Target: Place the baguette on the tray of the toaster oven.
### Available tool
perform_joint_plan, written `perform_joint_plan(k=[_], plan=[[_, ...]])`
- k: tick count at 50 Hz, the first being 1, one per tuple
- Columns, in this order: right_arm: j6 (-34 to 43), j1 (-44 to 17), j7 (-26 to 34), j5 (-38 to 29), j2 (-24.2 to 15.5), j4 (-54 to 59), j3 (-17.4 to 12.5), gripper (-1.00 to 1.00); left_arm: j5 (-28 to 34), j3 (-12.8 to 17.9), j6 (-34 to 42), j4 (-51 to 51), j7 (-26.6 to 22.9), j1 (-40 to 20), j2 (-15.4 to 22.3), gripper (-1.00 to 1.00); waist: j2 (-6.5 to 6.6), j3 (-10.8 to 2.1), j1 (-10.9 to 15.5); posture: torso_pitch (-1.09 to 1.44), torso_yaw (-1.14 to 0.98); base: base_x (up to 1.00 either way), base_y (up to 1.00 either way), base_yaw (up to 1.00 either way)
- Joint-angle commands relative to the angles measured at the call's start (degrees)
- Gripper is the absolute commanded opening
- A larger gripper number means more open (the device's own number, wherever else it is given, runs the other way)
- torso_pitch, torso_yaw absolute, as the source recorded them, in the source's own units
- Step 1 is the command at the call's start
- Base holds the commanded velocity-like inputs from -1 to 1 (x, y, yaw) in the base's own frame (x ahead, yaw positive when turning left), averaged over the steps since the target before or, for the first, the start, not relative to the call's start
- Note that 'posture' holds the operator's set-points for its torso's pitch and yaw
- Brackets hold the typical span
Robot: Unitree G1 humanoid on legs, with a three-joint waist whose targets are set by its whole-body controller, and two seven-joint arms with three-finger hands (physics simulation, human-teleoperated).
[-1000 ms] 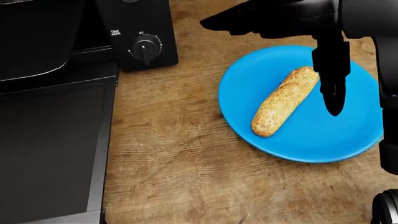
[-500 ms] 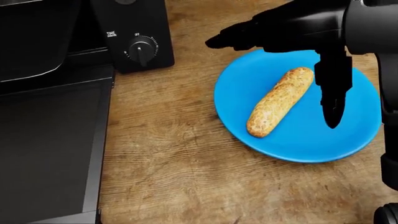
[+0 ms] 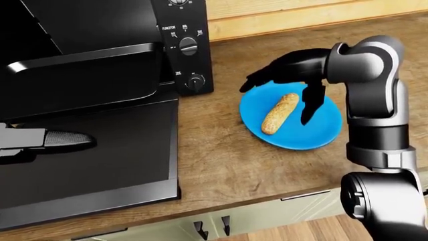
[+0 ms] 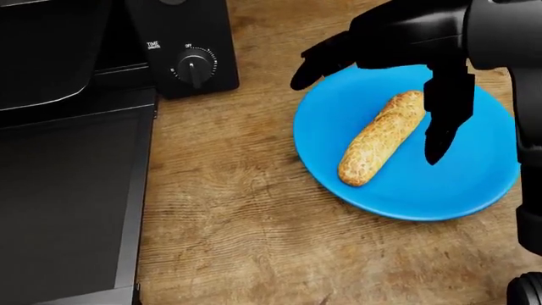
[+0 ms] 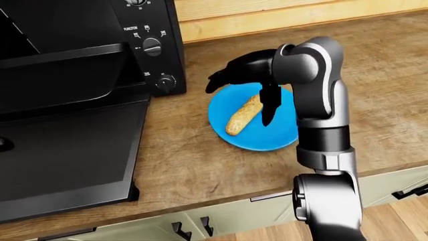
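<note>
The right hand (image 4: pixel 398 57) hovers spread open over the baguette (image 4: pixel 381 138) on the blue plate (image 4: pixel 474 190), one finger (image 4: pixel 442 124) hanging just beside the loaf, gripping nothing.

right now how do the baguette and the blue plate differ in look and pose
The baguette is long, tan and speckled, rounded on top; the blue plate is a flat, plain, glossy disc. The baguette lies slanted across the plate and covers only a strip of it; the plate rests directly on the wooden counter. Both sit under the open right hand.
</note>
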Motion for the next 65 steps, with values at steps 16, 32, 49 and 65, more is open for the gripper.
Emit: perform_joint_plan(k=[16,32,49,65], plan=[[-0.72,-2.20,-1.20,0.54,-0.88,-1.02,-1.00,0.40,2.38,0.06,-1.41,0.35,0.08,-1.32,0.35,1.00,0.03,-1.39,0.00,0.00,0.00,0.00,0.00,0.00],[0.21,-0.72,-0.59,0.41,-0.20,-2.87,-0.91,0.19,3.12,1.32,-0.43,-0.50,-0.74,-0.41,-1.05,1.00,-0.03,-1.37,-0.03,0.00,0.00,0.00,0.00,0.00],[0.22,0.57,-0.27,-0.12,-0.23,-3.50,-0.96,0.17,3.35,1.68,-0.24,-0.60,-1.06,-0.25,-1.35,1.00,-0.07,-1.42,0.05,0.00,0.00,0.00,0.00,0.00],[-0.52,1.34,-1.15,-0.57,-0.04,-2.85,-0.98,0.09,4.08,0.66,-0.12,-0.19,-1.20,-0.95,-1.16,1.00,-0.07,-1.50,0.08,0.00,0.00,0.00,0.00,0.00]])
